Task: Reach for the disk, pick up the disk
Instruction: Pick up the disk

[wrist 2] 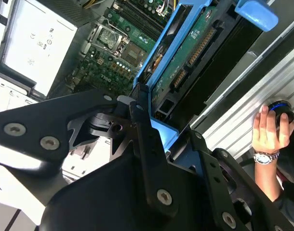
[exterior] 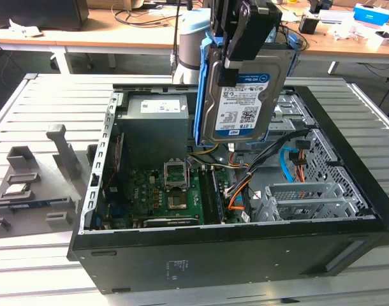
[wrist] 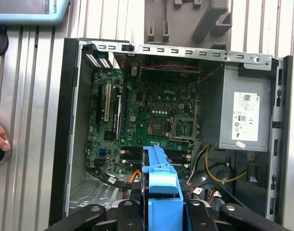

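The disk point(exterior: 244, 95), a grey metal hard drive with a white-and-blue label and blue side rails, hangs upright in the air above the open computer case point(exterior: 233, 255). My gripper point(exterior: 233, 60) is shut on its upper edge, black fingers clamping both faces. In the second wrist view the disk point(wrist 2: 195, 53) shows its green circuit-board side, with the gripper point(wrist 2: 161, 120) around its blue rail. In the first wrist view the blue rail of the disk point(wrist: 160, 180) sticks out between the gripper's fingers point(wrist: 132, 204), high over the motherboard point(wrist: 152, 115).
Inside the case lie a power supply point(exterior: 157, 121), orange and blue cables point(exterior: 290, 162) and a grey drive cage point(exterior: 303, 197). A grey fixture point(exterior: 38, 182) sits on the slatted table at the exterior view's left. A person's hand point(wrist 2: 266, 134) with a watch rests beside the case.
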`<control>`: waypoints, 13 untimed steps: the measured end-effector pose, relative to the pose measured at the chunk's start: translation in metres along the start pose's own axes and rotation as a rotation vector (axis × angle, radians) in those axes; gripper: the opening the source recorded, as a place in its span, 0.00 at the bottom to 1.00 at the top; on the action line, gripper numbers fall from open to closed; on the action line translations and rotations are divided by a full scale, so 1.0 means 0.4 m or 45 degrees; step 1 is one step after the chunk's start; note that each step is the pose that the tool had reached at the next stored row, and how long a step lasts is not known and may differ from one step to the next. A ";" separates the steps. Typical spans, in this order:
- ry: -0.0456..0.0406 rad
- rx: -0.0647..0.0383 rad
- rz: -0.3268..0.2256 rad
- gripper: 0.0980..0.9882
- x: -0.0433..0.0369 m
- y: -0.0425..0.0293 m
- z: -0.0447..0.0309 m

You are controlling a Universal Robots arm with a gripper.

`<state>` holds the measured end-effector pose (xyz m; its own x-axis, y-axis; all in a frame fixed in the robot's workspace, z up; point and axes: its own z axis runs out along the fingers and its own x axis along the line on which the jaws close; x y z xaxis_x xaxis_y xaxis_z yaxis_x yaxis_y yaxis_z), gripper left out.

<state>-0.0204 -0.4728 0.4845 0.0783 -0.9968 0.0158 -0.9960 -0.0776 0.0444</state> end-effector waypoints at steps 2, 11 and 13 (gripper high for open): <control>0.001 0.000 0.000 0.30 0.008 0.001 0.000; 0.006 -0.001 0.000 0.30 0.068 0.005 0.002; 0.007 -0.001 0.000 0.30 0.079 0.006 0.002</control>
<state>-0.0205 -0.5044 0.4842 0.0783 -0.9967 0.0214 -0.9960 -0.0773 0.0448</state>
